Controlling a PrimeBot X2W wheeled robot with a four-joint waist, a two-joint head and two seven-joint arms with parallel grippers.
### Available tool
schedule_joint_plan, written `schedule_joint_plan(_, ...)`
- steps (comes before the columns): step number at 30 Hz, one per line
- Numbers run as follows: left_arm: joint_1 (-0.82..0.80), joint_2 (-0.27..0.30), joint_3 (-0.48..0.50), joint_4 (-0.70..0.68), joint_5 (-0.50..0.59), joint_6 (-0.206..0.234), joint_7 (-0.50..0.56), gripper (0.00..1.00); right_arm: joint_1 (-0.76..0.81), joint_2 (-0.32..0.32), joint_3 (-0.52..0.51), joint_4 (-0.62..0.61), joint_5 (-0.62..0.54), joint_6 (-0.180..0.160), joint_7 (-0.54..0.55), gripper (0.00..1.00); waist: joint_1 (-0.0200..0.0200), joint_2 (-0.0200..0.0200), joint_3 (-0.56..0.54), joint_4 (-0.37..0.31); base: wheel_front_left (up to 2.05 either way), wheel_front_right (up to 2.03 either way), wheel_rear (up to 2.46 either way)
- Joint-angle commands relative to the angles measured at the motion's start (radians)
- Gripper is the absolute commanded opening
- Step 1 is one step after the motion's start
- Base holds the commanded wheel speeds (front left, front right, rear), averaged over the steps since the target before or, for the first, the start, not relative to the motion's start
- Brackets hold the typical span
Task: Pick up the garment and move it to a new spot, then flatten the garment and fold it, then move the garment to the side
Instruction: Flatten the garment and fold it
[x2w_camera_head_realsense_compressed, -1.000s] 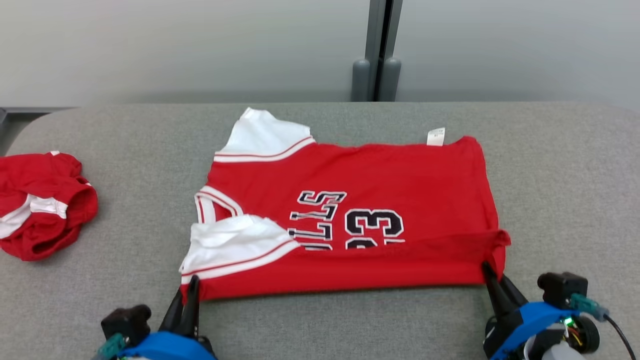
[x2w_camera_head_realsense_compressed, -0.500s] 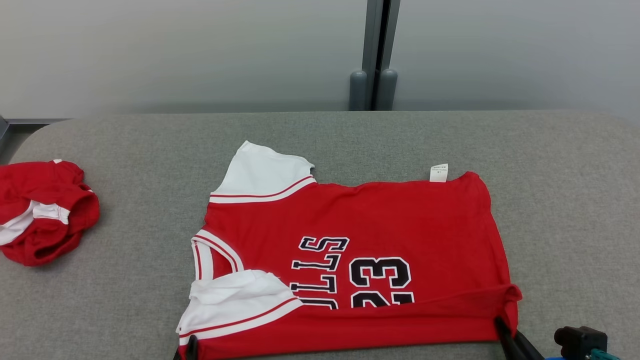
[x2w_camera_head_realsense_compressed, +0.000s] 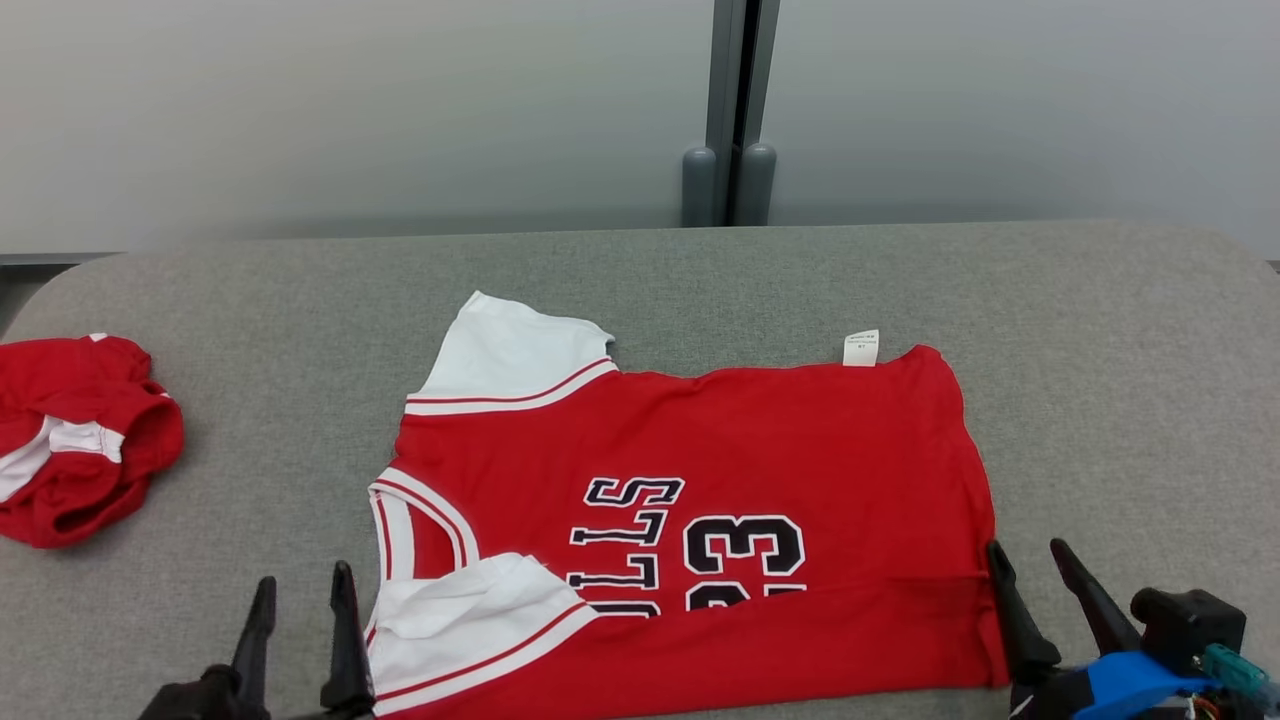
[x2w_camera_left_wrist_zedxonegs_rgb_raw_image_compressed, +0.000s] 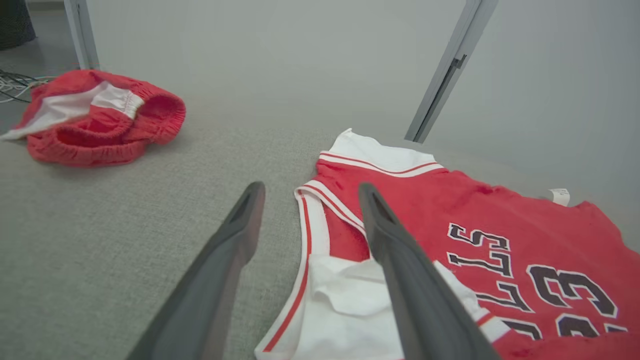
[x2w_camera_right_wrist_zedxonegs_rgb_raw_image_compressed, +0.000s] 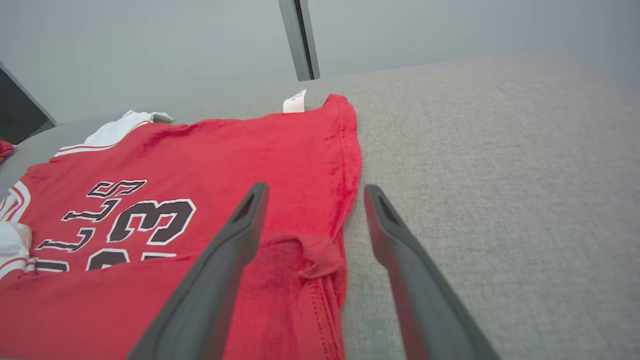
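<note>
With our left claw (x2w_camera_head_realsense_compressed: 304, 575) and right claw (x2w_camera_head_realsense_compressed: 1026, 547) both released at the jersey (x2w_camera_head_realsense_compressed: 700, 450), a finger snagging its 6 o'clock fold could drag it open.

Red shirt (x2w_camera_head_realsense_compressed: 700, 450) spread out at the bench's (x2w_camera_head_realsense_compressed: 1100, 350) front edge.
The left pincer (x2w_camera_head_realsense_compressed: 304, 578) and right pincer (x2w_camera_head_realsense_compressed: 1027, 547) stand with jaws apart at its near corners; crumpled red shorts (x2w_camera_head_realsense_compressed: 75, 440) lie at the left edge.

The red shirt (x2w_camera_head_realsense_compressed: 800, 440) carries black, white-edged letters (x2w_camera_head_realsense_compressed: 625, 530) lying sideways, reading "LLS"; a further letter is cut off by the folded edge. Beside them is a large "3" (x2w_camera_head_realsense_compressed: 745, 545), with a second digit half covered. The print on the small white tag (x2w_camera_head_realsense_compressed: 860, 348) at the hem is too small to read.
</note>
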Motion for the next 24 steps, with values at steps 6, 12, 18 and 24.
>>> schedule_joint_plan(6,-0.062,-0.019,0.082,-0.059,0.118,-0.02,-0.004,1.0,-0.078,0.042,0.011,-0.028,-0.047,0.0,-0.078,1.0,0.0,0.0001,-0.007,-0.007,0.0,0.0,0.0)
schedule_joint_plan(12,-0.116,-0.025,0.11,-0.009,0.196,-0.046,-0.005,1.0,-0.116,0.074,0.008,-0.032,-0.106,0.0,-0.102,1.0,0.0,0.0001,-0.006,-0.001,0.0,0.0,0.0)
schedule_joint_plan(18,-0.149,-0.001,0.12,0.057,0.251,-0.056,-0.005,1.0,-0.11,0.086,-0.013,-0.039,-0.151,0.0,-0.103,1.0,0.0,0.0001,-0.008,0.005,0.0,0.0,0.0)
schedule_joint_plan(24,-0.159,0.006,0.153,0.085,0.258,-0.077,-0.005,1.0,-0.08,0.1,-0.041,-0.036,-0.183,0.0,-0.103,1.0,0.0,0.0001,-0.012,0.007,0.0,0.0,0.0)
